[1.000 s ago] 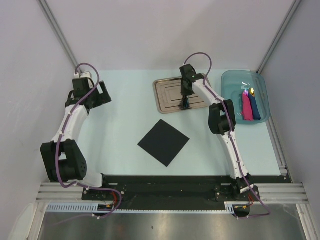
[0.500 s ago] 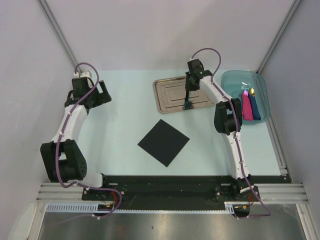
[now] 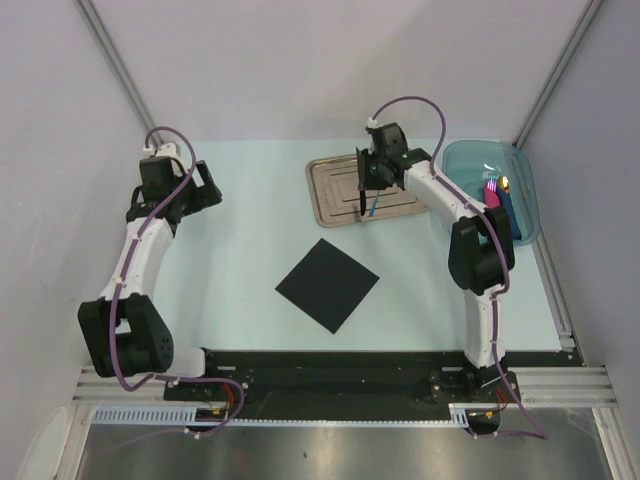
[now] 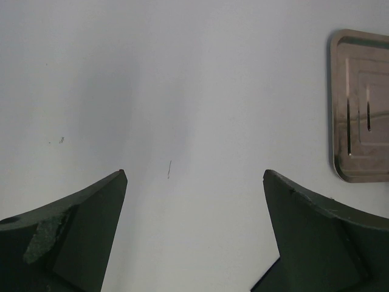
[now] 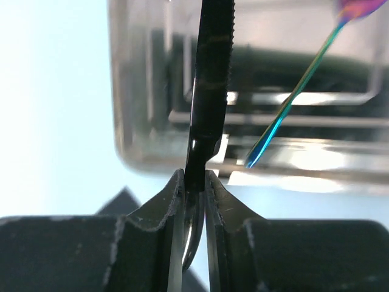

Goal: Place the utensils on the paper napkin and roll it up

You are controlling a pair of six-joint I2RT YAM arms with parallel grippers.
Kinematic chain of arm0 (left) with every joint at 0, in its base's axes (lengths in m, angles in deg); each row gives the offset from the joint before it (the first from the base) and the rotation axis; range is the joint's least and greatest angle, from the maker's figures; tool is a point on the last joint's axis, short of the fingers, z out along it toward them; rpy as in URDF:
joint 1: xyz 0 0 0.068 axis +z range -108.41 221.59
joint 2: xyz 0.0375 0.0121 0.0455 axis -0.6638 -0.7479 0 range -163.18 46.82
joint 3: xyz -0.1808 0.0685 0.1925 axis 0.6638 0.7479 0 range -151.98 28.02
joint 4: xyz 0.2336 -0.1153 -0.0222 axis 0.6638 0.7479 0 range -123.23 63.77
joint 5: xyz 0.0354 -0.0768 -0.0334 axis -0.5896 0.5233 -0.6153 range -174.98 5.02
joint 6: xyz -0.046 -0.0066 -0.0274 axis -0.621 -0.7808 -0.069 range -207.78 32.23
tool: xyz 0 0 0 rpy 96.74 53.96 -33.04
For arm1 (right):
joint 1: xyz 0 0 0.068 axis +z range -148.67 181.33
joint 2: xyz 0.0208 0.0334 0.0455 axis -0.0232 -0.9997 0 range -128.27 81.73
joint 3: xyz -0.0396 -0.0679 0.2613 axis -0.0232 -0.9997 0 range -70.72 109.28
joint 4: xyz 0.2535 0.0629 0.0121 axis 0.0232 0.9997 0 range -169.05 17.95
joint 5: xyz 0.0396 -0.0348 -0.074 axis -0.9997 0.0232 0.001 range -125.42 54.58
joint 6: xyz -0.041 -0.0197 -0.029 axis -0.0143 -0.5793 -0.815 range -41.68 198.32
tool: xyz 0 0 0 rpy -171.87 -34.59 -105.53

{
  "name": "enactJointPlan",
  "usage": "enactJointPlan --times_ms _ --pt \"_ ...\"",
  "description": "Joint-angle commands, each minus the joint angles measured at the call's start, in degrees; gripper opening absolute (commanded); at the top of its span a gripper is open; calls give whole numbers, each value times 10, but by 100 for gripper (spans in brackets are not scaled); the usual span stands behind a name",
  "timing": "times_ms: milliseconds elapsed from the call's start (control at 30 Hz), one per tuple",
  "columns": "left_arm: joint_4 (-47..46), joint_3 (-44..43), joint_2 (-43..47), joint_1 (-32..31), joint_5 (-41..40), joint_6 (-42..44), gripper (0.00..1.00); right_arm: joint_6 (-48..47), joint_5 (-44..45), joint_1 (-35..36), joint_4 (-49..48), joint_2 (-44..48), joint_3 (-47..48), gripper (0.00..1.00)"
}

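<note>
My right gripper [image 3: 366, 188] hangs above the steel tray [image 3: 325, 195], shut on the dark utensil [image 3: 359, 200]. In the right wrist view the black serrated piece [image 5: 209, 73] stands up from between the pads of the gripper [image 5: 194, 173]. The blue-handled utensil [image 5: 298, 91] slants over the tray [image 5: 121, 121] just right of the fingers, its blue tip apart from them; I cannot tell whether it is held. From above it shows as a blue streak [image 3: 373, 205]. The black paper napkin [image 3: 327, 284] lies flat mid-table. My left gripper [image 3: 208, 190] is open over bare table [image 4: 194, 176].
A translucent blue bin [image 3: 470, 165] at the back right holds a pink roll [image 3: 493, 215] and a dark blue roll [image 3: 511, 215]. The tray's corner shows at the right of the left wrist view [image 4: 358, 109]. Grey walls close in the table on both sides.
The right arm's elbow swung right and its wrist rose and turned left over the tray, carrying the dark utensil up. The left arm shifted only slightly.
</note>
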Motion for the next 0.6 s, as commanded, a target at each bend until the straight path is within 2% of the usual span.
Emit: enactJointPlan --times_ms 0,300,567 --pt "-28 35 54 6 14 -11 100 5 -22 40 -48 97 -104 0" --pt "-28 125 156 5 12 -3 100 68 26 157 -103 228 -310 0" --pt "-21 164 221 5 11 -2 100 103 92 232 -167 255 -385 0"
